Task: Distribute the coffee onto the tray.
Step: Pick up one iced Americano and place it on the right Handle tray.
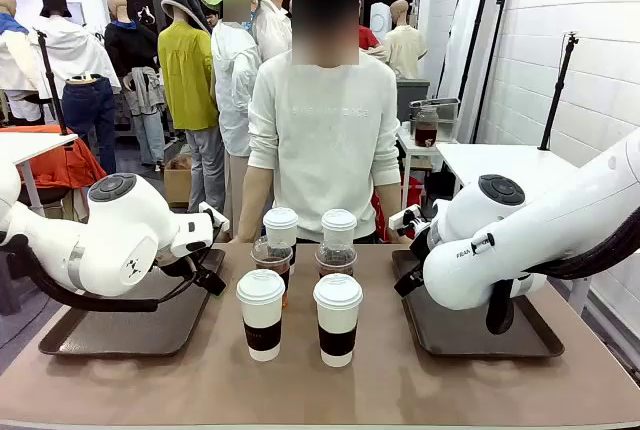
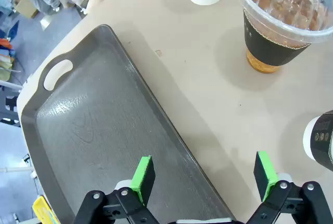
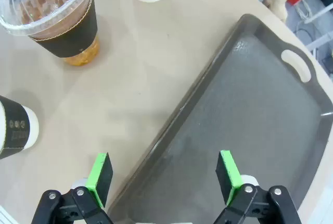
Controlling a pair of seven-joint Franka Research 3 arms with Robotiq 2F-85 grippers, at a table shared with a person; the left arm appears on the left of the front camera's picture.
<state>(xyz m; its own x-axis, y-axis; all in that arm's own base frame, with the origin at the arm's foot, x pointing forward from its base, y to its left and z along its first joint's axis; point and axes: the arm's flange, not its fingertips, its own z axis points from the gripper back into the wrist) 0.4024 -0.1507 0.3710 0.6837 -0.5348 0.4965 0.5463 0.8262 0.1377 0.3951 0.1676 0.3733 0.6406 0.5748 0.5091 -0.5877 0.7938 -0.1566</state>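
Several coffee cups stand grouped mid-table: two white paper cups point(image 1: 261, 315) point(image 1: 338, 318) with dark sleeves in front, two clear dome-lidded cups point(image 1: 272, 258) point(image 1: 336, 258) behind them, and two more paper cups point(image 1: 281, 225) at the back. A dark tray point(image 1: 110, 330) lies at the left and another tray point(image 1: 470, 335) at the right, both bare. My left gripper point(image 2: 204, 174) hangs open over the left tray's inner rim point(image 2: 156, 109), near a dome cup point(image 2: 283, 21). My right gripper point(image 3: 164, 173) is open over the right tray's rim point(image 3: 208, 86), near a dome cup point(image 3: 54, 18).
A person in a white sweater point(image 1: 322, 140) stands at the table's far edge, just behind the cups. Paper cups sit close to each gripper's side point(image 2: 320, 140) point(image 3: 13, 127). Bare tabletop point(image 1: 320, 395) runs along the front edge.
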